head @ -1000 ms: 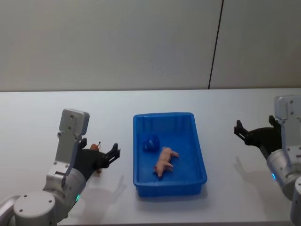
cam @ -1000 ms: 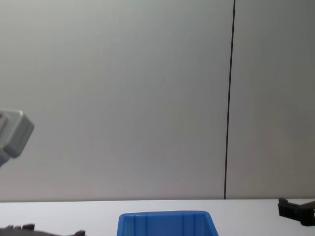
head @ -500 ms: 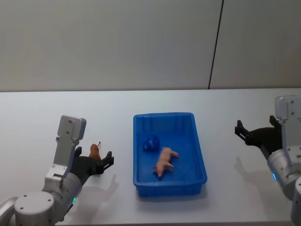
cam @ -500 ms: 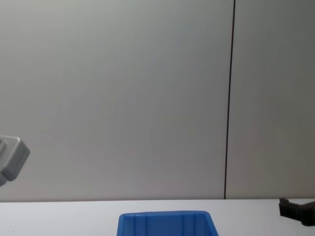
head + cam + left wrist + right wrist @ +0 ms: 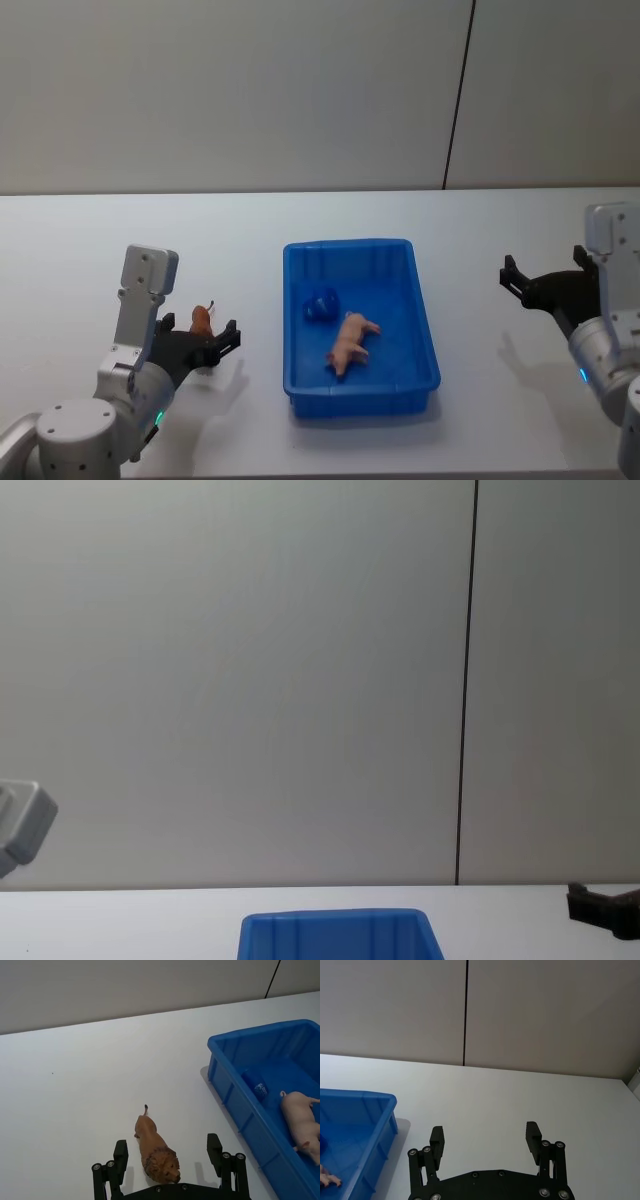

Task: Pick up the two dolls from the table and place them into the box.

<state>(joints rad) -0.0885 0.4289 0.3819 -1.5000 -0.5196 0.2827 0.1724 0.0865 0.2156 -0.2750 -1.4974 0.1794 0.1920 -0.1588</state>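
While left gripper [image 5: 170,1157] straddles lion doll [image 5: 156,1151] on table [image 5: 65,1090], jaws spread wide, gripping nothing; pig doll [image 5: 352,340] in box [image 5: 425,330]; right gripper [image 5: 486,1141] parked, jaws wide, empty.

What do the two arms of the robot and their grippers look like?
Both arms have rounded light-grey shells with a small green-blue light near the joint and a boxy grey wrist block. The left gripper and right gripper are matte black, each with two flat ridged fingers fixed by silver screws.
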